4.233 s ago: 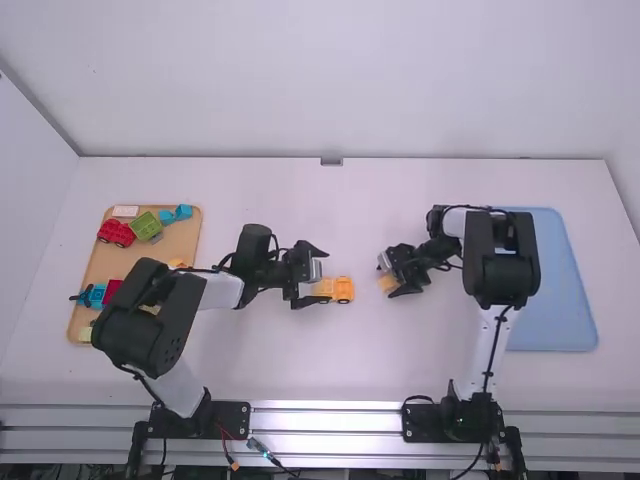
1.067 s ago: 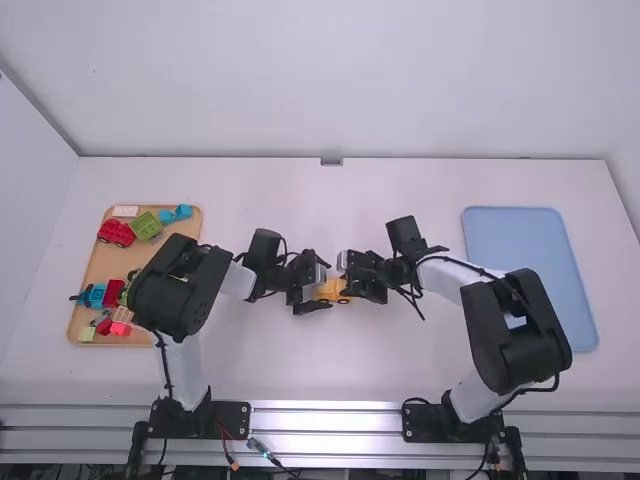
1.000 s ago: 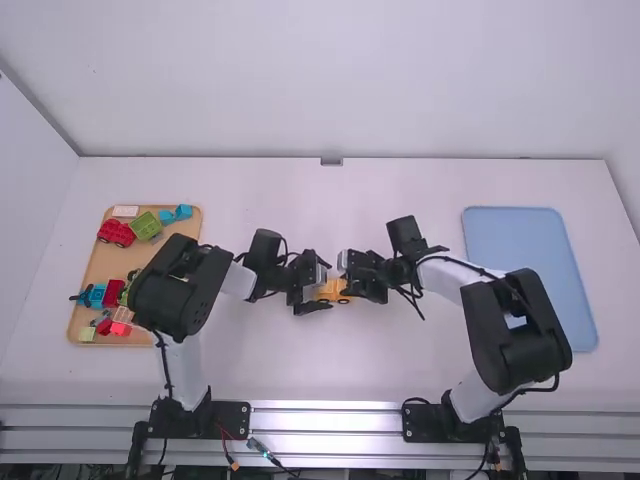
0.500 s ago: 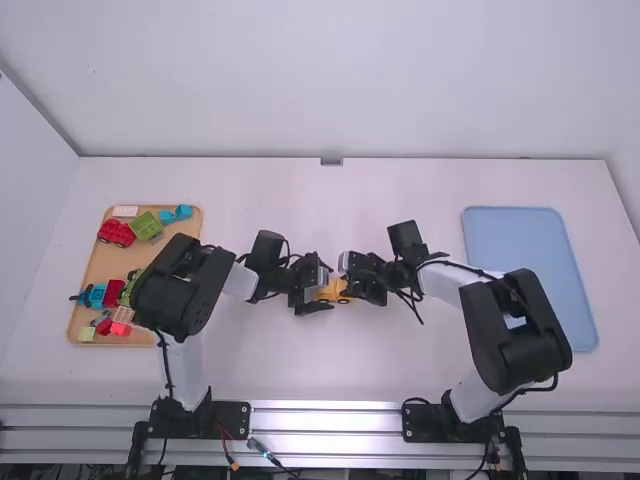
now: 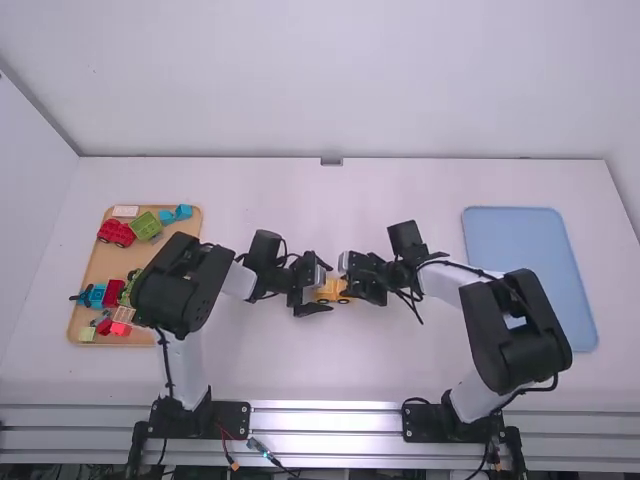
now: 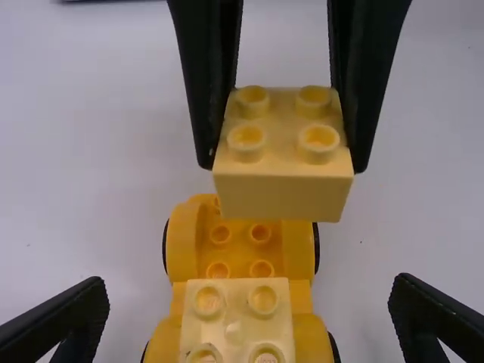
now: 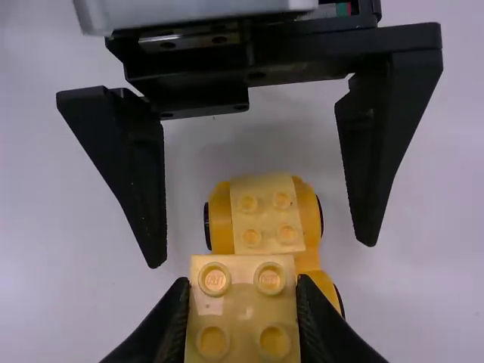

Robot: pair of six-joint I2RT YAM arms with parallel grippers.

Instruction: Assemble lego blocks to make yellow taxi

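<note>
In the high view my left gripper (image 5: pixel 326 284) and right gripper (image 5: pixel 350 276) face each other over the yellow wheeled base (image 5: pixel 334 290) mid-table. My left gripper (image 6: pixel 249 306) is open, its fingers apart on either side of the base (image 6: pixel 240 246). A pale yellow brick (image 6: pixel 234 321) sits on the base's end nearer the left arm; the other end shows bare studs. Above that end, a second pale yellow block (image 7: pixel 242 314) is pinched in my right gripper (image 7: pixel 242 302), studs up. Its underside is hidden, so contact with the base cannot be told.
On the far left lies a tan tray (image 5: pixel 185 240) with red, green, blue and other toy pieces, partly under the left arm. A blue tray (image 5: pixel 530 275) lies to the right, beyond the right arm's elbow.
Since the earliest frame, my right gripper has come left with the pale yellow block, from open table to the wheeled base. The left gripper has come down. Over the last second, both barely moved.
</note>
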